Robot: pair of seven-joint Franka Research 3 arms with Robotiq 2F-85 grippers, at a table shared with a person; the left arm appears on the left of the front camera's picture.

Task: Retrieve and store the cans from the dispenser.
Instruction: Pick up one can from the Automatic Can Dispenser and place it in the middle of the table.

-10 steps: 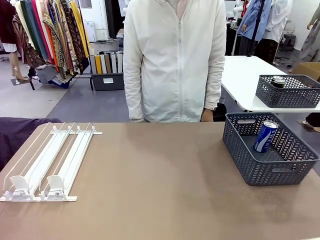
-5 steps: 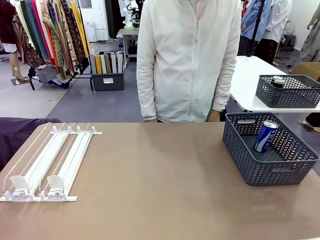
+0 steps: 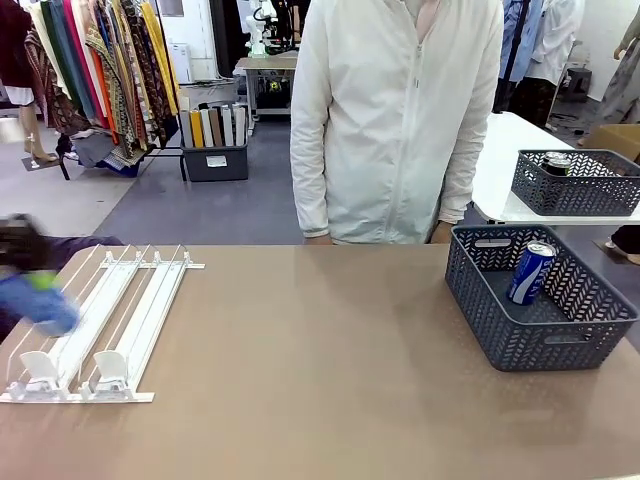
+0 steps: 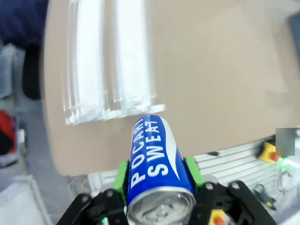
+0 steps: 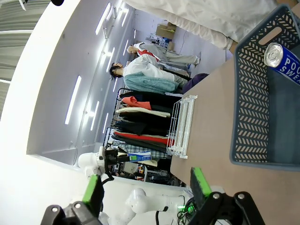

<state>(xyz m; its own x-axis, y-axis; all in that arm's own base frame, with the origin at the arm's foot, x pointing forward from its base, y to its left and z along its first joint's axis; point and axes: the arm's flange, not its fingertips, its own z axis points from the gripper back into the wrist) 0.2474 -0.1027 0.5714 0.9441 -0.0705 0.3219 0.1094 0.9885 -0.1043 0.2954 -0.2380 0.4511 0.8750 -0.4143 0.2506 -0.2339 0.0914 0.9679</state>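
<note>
My left gripper (image 4: pixel 157 176) is shut on a blue can (image 4: pixel 152 161) with white lettering, its green pads pressing both sides. In the front view this can (image 3: pixel 42 306) and the gripper (image 3: pixel 36 285) are a blur at the table's left edge, beside the dispenser (image 3: pixel 105 320). The dispenser's white lanes (image 4: pixel 108 61) lie beyond the held can. A second blue can (image 3: pixel 531 272) leans inside the dark grey basket (image 3: pixel 505 335) at the right. My right gripper (image 5: pixel 145 190) is open and holds nothing; beyond it are the basket (image 5: pixel 251 117), the can (image 5: pixel 287 61) in it and the dispenser (image 5: pixel 183 124).
A person in a white jacket (image 3: pixel 400 120) stands at the far side of the brown table (image 3: pixel 320 380). Behind, a white table carries another dark basket (image 3: pixel 578 185) with a can in it. Clothes racks stand at the back left.
The left gripper with the blue can has come into the front view at the left edge. The person has stepped to the right. The basket and its can have not moved.
</note>
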